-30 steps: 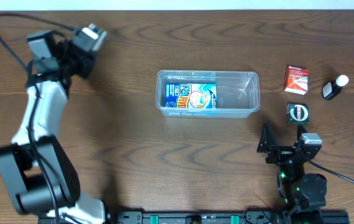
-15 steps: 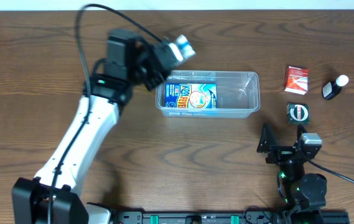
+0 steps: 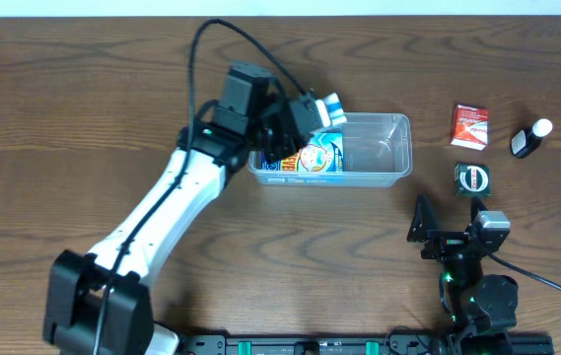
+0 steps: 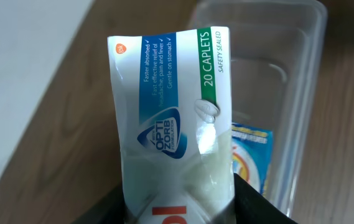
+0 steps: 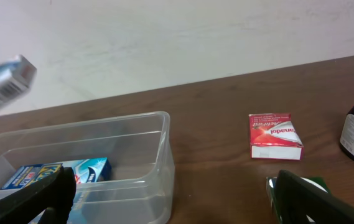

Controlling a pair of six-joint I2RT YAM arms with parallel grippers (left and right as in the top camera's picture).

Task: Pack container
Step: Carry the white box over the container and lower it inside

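Above one container (image 3: 390,119) holding one blue box (image 3: 315,159), my left claw (image 3: 310,113), arm outstretched, clamps one caplet box (image 4: 170,106); right claw (image 3: 450,227) gapes, empty.

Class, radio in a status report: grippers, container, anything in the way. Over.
Left gripper shut on caplet box, hovering at container rim. Right gripper open, parked. Blue box lies inside, beneath.

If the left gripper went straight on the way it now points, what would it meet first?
Probably the clear container, its open inside: the white caplet box held in the left gripper leads, aimed over it. Depth is unclear.
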